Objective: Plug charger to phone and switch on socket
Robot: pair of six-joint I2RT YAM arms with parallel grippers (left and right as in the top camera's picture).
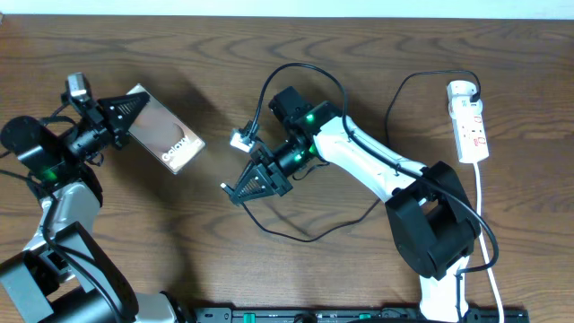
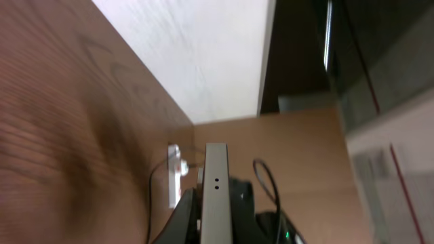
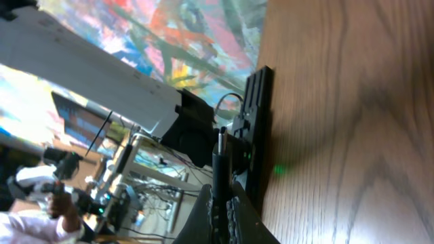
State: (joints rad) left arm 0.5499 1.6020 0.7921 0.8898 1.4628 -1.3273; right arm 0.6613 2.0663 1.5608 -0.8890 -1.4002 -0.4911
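With the phone [image 1: 166, 139] clamped in the left gripper [image 1: 133, 109] and the charger [image 3: 220, 146] tip pinched in the right gripper [image 1: 235, 190], well apart, the connection may be missed if the tip is skewed by cable drag.

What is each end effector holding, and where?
Left end effector grips the phone by one short end; right end effector pinches the charger just behind its plug tip.

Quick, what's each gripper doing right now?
Left gripper: closed, holding the phone.
Right gripper: closed, holding the charger by its plug tip.
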